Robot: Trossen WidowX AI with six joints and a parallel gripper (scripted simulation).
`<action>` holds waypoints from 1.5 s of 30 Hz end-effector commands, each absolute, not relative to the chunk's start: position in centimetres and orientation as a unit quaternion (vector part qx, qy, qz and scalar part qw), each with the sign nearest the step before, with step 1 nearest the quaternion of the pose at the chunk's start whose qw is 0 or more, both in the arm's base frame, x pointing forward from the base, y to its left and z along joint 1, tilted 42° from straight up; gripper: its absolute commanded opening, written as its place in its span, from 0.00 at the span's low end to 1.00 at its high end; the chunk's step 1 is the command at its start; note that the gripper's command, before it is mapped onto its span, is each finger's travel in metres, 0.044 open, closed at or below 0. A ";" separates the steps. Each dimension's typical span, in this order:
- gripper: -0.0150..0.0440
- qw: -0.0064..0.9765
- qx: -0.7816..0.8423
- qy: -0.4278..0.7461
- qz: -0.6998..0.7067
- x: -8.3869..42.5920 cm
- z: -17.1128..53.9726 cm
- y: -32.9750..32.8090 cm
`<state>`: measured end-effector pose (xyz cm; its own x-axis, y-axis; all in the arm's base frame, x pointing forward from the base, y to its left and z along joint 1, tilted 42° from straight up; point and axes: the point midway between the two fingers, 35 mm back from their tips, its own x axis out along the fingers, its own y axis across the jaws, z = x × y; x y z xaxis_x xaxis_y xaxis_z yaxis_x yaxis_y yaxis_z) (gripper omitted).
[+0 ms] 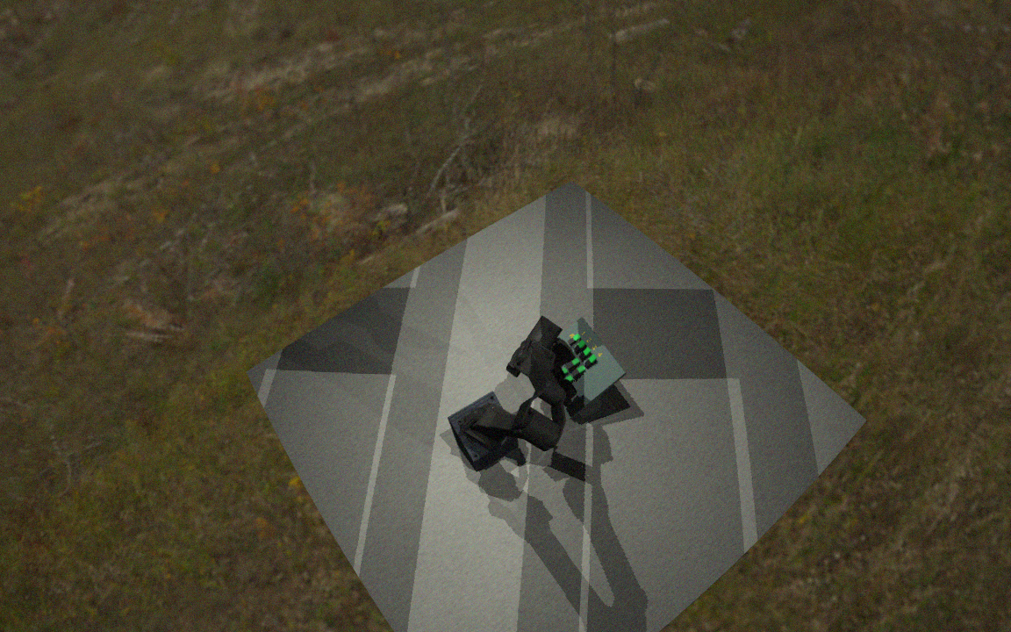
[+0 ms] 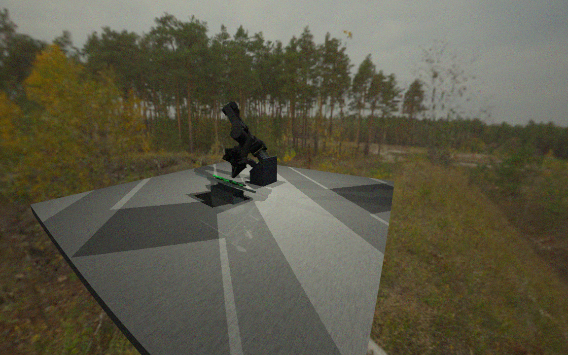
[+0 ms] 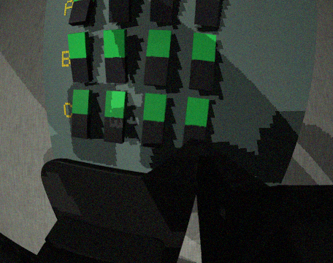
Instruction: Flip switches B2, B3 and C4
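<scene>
The grey switch panel (image 3: 269, 29) (image 1: 605, 370) holds three rows of green-and-black rocker switches, lettered A to C and numbered 1 to 4. In the wrist view, B2 (image 3: 114, 54), B3 (image 3: 158, 55) and C4 (image 3: 197, 114) each show a green far half and a dark near half. I cannot tell which of their ends is raised. My gripper (image 3: 196, 147) (image 2: 235, 171) is shut and empty. It hangs above the panel's near edge, just in front of row C, between columns 3 and 4. Its shadow covers the panel's near right corner.
The arm's dark base (image 1: 479, 434) (image 2: 263, 171) stands close beside the panel on the grey patterned table (image 1: 650, 487) (image 2: 277, 265). The panel sits raised on a dark block (image 2: 222, 195). Grass surrounds the table's edges.
</scene>
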<state>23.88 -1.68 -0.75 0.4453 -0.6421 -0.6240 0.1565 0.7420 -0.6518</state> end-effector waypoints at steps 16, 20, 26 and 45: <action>0.25 0.805 -0.264 0.470 -0.246 24.1 -1.7 -2.5; 0.25 0.805 -0.264 0.470 -0.246 24.1 -1.7 -2.5; 0.25 0.805 -0.264 0.470 -0.246 24.1 -1.7 -2.5; 0.25 0.805 -0.264 0.470 -0.246 24.2 -1.8 -2.6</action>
<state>24.17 -2.58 -1.62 0.4378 -0.6477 -0.6235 0.1536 0.7372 -0.6579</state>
